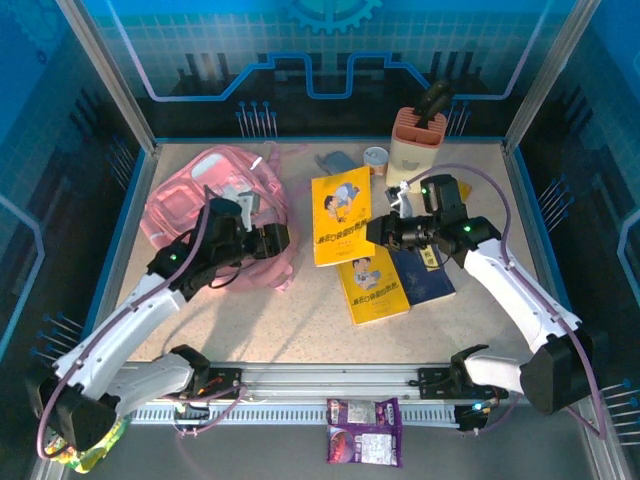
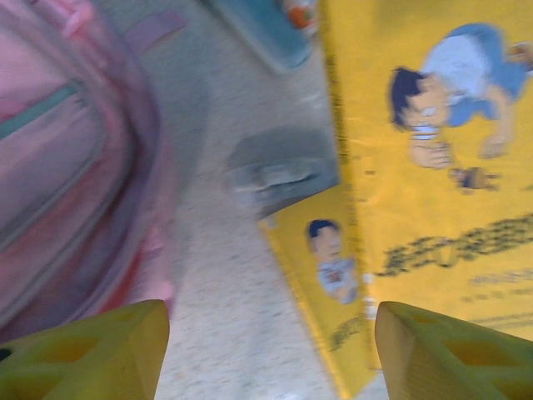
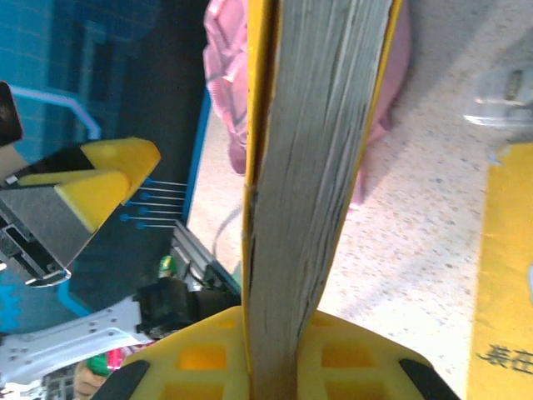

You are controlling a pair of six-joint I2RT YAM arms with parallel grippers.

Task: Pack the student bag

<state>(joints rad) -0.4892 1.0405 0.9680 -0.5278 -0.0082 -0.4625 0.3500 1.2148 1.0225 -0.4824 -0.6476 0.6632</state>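
While right hand (image 1: 373, 232) clamps yellow book (image 1: 340, 205), pen holder (image 1: 413, 150) stands beyond.

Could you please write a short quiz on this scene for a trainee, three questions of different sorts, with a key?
1. True or false: the left pincer is shut on the student bag.
2. The right pincer holds: A) a yellow book B) a pencil C) a strap.
3. Fill in: the lower yellow book lies beside a dark ____ book.
Key: 1 false; 2 A; 3 blue.
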